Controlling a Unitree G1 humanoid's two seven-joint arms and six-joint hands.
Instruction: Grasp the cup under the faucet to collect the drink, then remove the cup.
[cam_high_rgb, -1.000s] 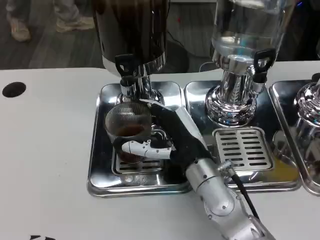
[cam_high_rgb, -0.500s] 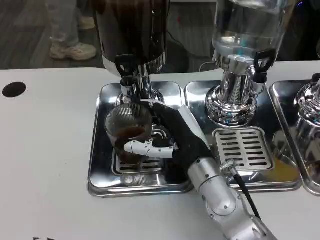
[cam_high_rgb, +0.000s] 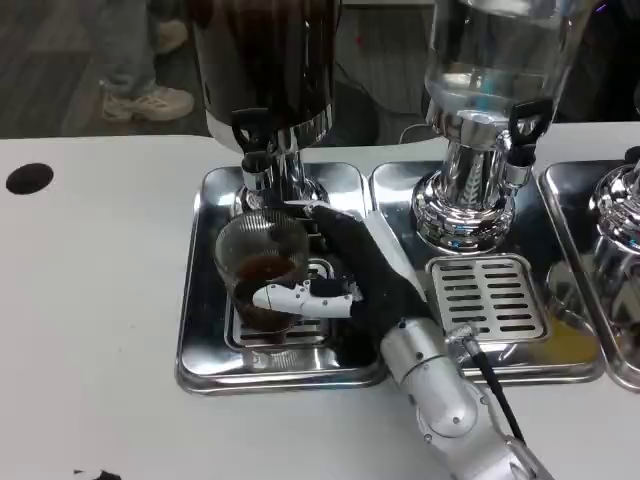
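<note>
A clear plastic cup (cam_high_rgb: 261, 266) with dark drink in its bottom stands on the grate of the left steel drip tray (cam_high_rgb: 200, 330). It sits just below the black-handled faucet (cam_high_rgb: 252, 140) of the dark drink dispenser (cam_high_rgb: 265, 60). My right hand (cam_high_rgb: 340, 275) grips the cup from its right side, a white finger wrapped across its front. No stream shows between the faucet and the cup.
A clear dispenser (cam_high_rgb: 490, 70) with its own black faucet (cam_high_rgb: 524, 122) stands on the middle tray with a slotted grate (cam_high_rgb: 487, 296). Part of a third dispenser (cam_high_rgb: 620, 220) shows at the right edge. A black hole (cam_high_rgb: 27, 178) marks the white table at far left.
The cup and my right hand have edged slightly right and forward on the grate; the grip has tightened.
</note>
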